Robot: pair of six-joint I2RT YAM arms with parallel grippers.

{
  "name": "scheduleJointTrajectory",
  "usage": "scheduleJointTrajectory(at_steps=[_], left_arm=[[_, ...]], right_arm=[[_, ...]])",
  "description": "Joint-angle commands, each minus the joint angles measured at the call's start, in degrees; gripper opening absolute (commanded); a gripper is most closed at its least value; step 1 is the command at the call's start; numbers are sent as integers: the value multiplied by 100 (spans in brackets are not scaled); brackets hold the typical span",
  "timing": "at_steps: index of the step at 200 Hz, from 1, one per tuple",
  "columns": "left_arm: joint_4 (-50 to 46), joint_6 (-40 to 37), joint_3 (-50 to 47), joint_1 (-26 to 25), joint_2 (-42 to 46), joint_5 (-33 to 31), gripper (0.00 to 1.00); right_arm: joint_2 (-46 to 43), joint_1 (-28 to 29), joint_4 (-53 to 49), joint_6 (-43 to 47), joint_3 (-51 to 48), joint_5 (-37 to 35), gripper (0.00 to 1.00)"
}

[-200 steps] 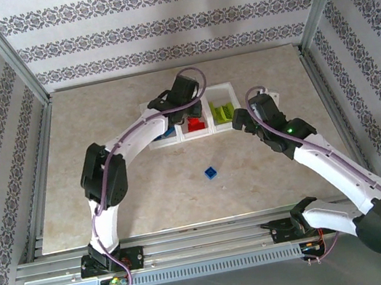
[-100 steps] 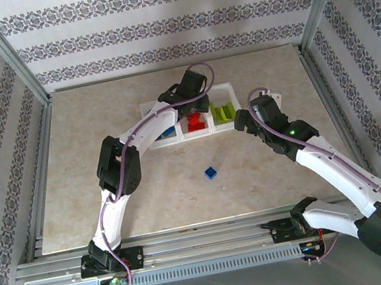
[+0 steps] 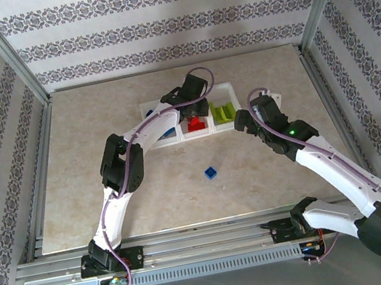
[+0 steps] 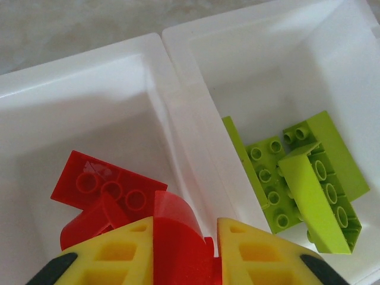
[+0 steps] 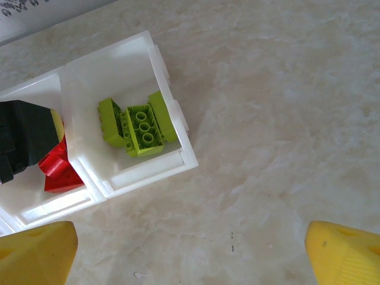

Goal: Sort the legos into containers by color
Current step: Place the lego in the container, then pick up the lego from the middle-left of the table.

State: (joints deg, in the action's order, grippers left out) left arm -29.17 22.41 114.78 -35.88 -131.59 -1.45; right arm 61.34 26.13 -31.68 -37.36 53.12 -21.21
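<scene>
**Ann:** The left gripper (image 4: 184, 224) hangs right over the middle compartment of the row of three white translucent plastic bins (image 4: 178, 107). Its yellow fingers are clenched on a small red studded brick (image 4: 178, 243).

**Bo:** So the drop is straight down. Other red plastic bricks (image 4: 101, 184) lie on that compartment's floor just beneath, so the colour matches. But the dividing wall sits close beside the right finger. A brick let go off-centre could tip in among the lime green bricks (image 4: 297, 178) in the right-end compartment.

**Ann:** And the right gripper (image 5: 190, 249)?

**Bo:** Its jaws are spread wide with nothing between them. It hovers over the bare marble-patterned table (image 5: 285, 119), just off the right end of the bins.

**Ann:** One small blue brick (image 3: 211, 173) lies loose on the near side of the bins, well apart from them, roughly in front of the middle compartment.

**Bo:** It looks almost square from above and is too small to call a long axis. It lies between the two arms, and the right one is free, but the left one looks the likelier taker once it has let go of the red brick.

**Ann:** Blue presumably belongs in the left-end compartment, after all, and the left arm (image 3: 145, 130) stretches right across it. That would stand in the right one's way.
</scene>
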Motion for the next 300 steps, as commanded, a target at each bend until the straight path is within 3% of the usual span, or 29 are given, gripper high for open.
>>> scheduleJointTrajectory(at_steps=[1,45,72,116,152,234,252,300], left_arm=[[-67,107,106,59,-11,88,29],[-98,48,-8,63,204,49,43],[19,35,-259,63,475,36,45],[362,8,-1069,62,1213,31,49],[660,-26,-2068,3,1956,143,60],[862,-229,-4449,-950,3493,102,84],[827,-233,-4711,-1173,3573,127,100],[942,-193,-4971,-1577,3465,-26,100]], right_arm=[[37,7,-57,54,56,-76,98],[53,11,-57,54,84,-68,98],[63,15,-38,36,75,-40,99],[49,15,-40,36,75,-27,99],[45,13,-31,2,49,-20,98],[97,15,-66,-128,-32,-50,98],[106,15,-57,-165,-65,-50,98],[115,14,-57,-214,-109,-41,98]])
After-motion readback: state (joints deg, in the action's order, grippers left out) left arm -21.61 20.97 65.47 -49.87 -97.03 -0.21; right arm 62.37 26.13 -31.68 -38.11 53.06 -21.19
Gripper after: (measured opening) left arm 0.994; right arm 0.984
